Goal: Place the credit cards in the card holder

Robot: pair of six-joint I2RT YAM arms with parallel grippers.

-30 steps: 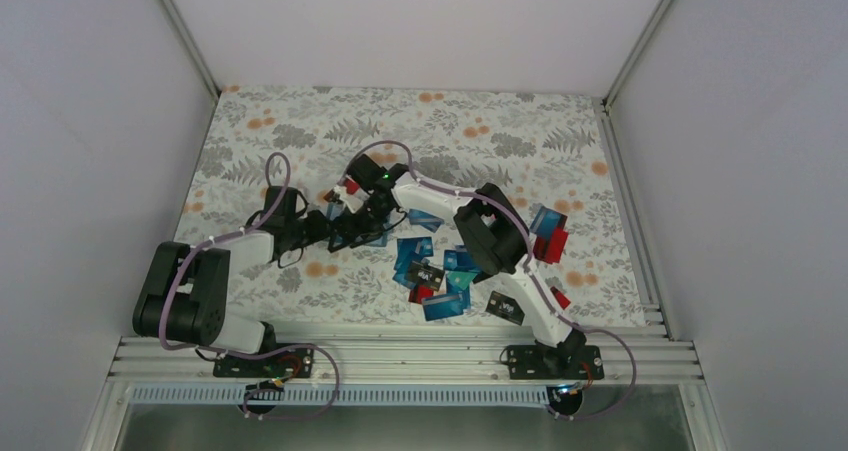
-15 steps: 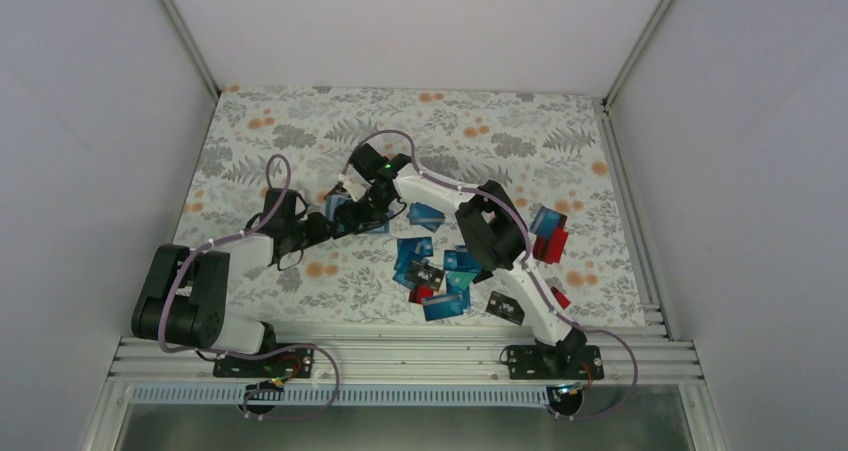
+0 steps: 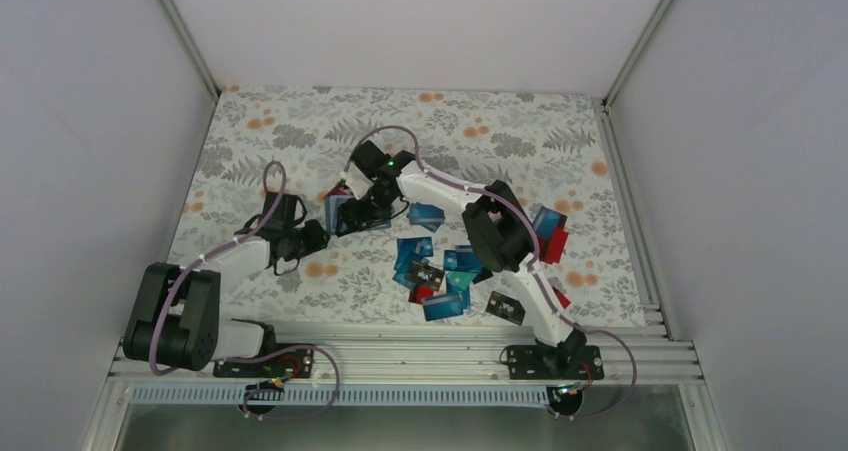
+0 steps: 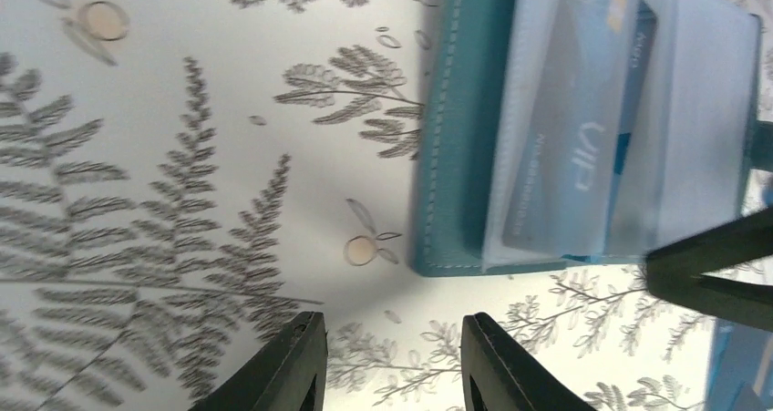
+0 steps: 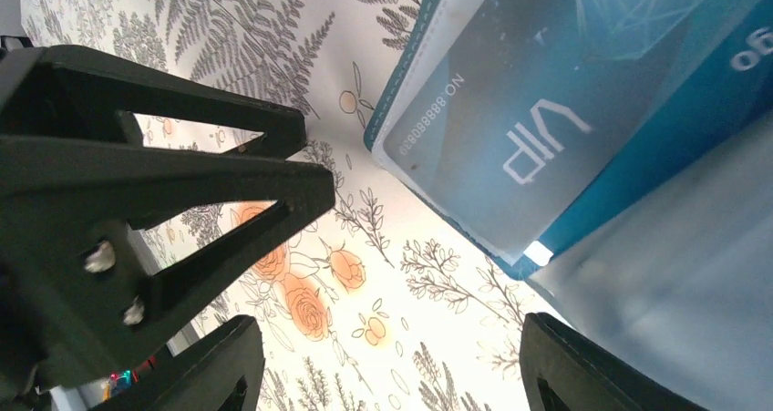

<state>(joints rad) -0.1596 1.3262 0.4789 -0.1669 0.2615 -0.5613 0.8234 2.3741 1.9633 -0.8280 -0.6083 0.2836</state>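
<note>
About a dozen thin plastic credit cards point(image 3: 432, 276), mostly blue and teal, lay scattered near the near edge of the flower-printed table point(image 3: 300, 131), right of centre. Farther in, the one flat teal soft card holder point(image 4: 456, 138) lay open with a single blue VIP card point(image 4: 570, 147) in its pale pocket. The left gripper point(image 4: 392, 329) beside it and the right gripper point(image 5: 392, 329) over it each had two fingers spread, empty.

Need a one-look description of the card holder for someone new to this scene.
On the floral table, look left of and beyond the loose card pile. The card holder sits open there: stitched teal edge, pale pockets, a VIP card tucked inside.
</note>
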